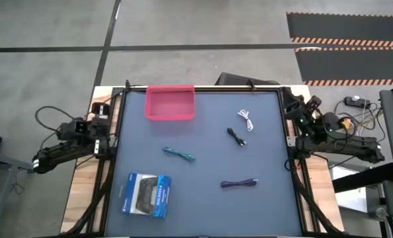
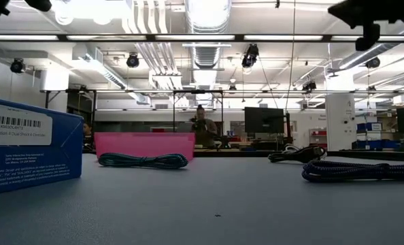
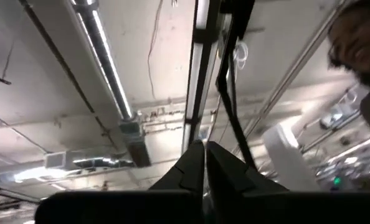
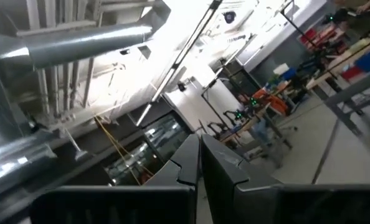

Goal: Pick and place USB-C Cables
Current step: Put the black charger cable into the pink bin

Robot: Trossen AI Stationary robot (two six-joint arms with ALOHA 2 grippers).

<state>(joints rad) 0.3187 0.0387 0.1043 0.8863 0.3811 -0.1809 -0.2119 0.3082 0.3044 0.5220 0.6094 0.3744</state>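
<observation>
Four small cable bundles lie flat on the dark table mat: white [image 1: 247,119], black [image 1: 236,137], teal-blue [image 1: 178,154] [image 2: 143,160] and dark purple [image 1: 239,183] [image 2: 358,171]. A pink tray [image 1: 171,102] [image 2: 145,145] sits at the mat's far edge. My left gripper [image 3: 205,151] is moving above the table's left edge [image 1: 98,110], shut, pointing up at the ceiling. My right gripper [image 4: 199,144] is moving above the far right corner, shut, also aimed upward. Neither is near any cable.
A blue-and-white boxed game controller [image 1: 146,195] [image 2: 26,144] rests on the near-left part of the mat. Loose wires and equipment lie off the table on both sides. A person shows at the edge of the left wrist view [image 3: 359,37].
</observation>
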